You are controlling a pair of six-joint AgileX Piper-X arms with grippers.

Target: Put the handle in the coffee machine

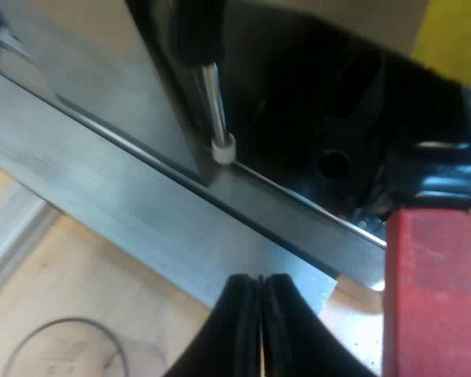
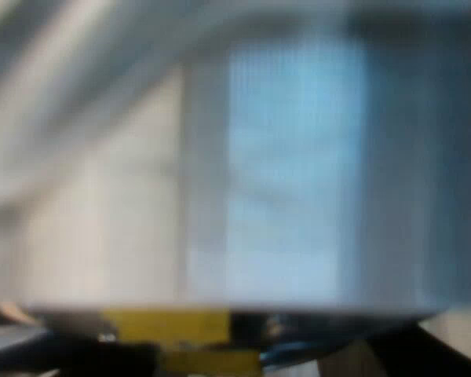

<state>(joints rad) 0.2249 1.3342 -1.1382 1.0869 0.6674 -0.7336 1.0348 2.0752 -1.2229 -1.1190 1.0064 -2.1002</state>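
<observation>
My left gripper is shut with nothing between its fingers, and hovers over the wooden table just before the espresso machine's steel front. The holder's handle reaches out of the dark recess under the machine, and its red end stands close beside my left gripper without touching it. The holder's metal part is hidden in the dark recess. My right gripper sits very close to a pale, shiny metal surface that carries a yellow patch.
A thin steel steam pipe with a white tip hangs at the machine's front, over the brushed steel drip tray edge. A clear glass stands on the wooden table near my left gripper.
</observation>
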